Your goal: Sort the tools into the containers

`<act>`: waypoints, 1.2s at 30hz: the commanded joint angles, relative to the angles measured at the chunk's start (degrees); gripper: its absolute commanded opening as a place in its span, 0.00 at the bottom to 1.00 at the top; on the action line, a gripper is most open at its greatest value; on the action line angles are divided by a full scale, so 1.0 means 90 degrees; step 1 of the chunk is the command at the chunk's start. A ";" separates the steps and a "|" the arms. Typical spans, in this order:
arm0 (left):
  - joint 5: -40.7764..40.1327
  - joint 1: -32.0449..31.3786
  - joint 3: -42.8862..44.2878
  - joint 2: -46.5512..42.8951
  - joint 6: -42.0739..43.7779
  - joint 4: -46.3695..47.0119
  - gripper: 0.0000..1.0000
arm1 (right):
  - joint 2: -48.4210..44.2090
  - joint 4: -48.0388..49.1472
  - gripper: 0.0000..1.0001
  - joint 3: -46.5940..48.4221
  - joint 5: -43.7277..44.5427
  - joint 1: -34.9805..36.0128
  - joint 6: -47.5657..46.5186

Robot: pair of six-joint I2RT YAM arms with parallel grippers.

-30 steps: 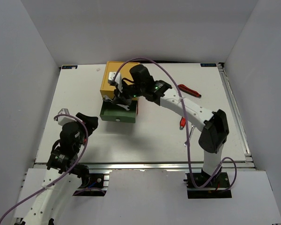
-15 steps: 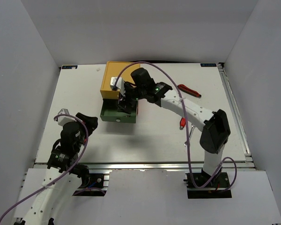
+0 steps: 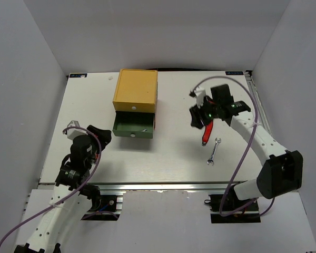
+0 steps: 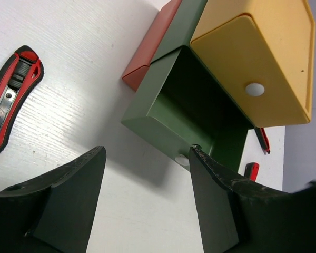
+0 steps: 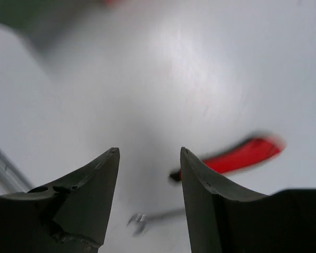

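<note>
The chest stands at the back middle, its yellow top drawer (image 3: 135,87) shut. The green middle drawer (image 3: 127,128) is pulled out, with a silver wrench (image 3: 144,129) lying in it. The red-orange bottom drawer (image 4: 147,45) shows as an edge. My right gripper (image 3: 195,117) is open and empty above the table, over a red-handled tool (image 3: 205,135). A second silver wrench (image 3: 214,151) lies nearer. Both are blurred in the right wrist view: tool (image 5: 242,155) and wrench (image 5: 147,216). My left gripper (image 4: 146,153) is open and empty, facing the green drawer (image 4: 163,118).
A red and black pocket knife (image 4: 10,97) lies on the table left of the chest. Two more red-handled tools (image 4: 251,169) show beyond the green drawer. White walls close in the table on three sides.
My right gripper has left the green drawer and swung right to above the red-handled tool. The silver wrench it held now lies in the drawer. The left arm has not moved.
</note>
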 commanded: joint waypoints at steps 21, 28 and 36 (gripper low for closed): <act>0.0151 0.0003 -0.0352 0.0105 -0.0109 0.0446 0.74 | 0.0275 -0.0485 0.61 -0.2746 0.1920 -0.1711 0.3396; 0.0111 0.0003 -0.0294 0.0144 -0.0100 0.0309 0.74 | 0.0588 0.0071 0.59 -0.2873 0.1851 -0.1711 0.3689; 0.0082 0.0003 -0.0147 0.0232 -0.0129 0.0260 0.74 | 0.0735 0.0268 0.55 -0.3185 0.2533 -0.1682 0.3943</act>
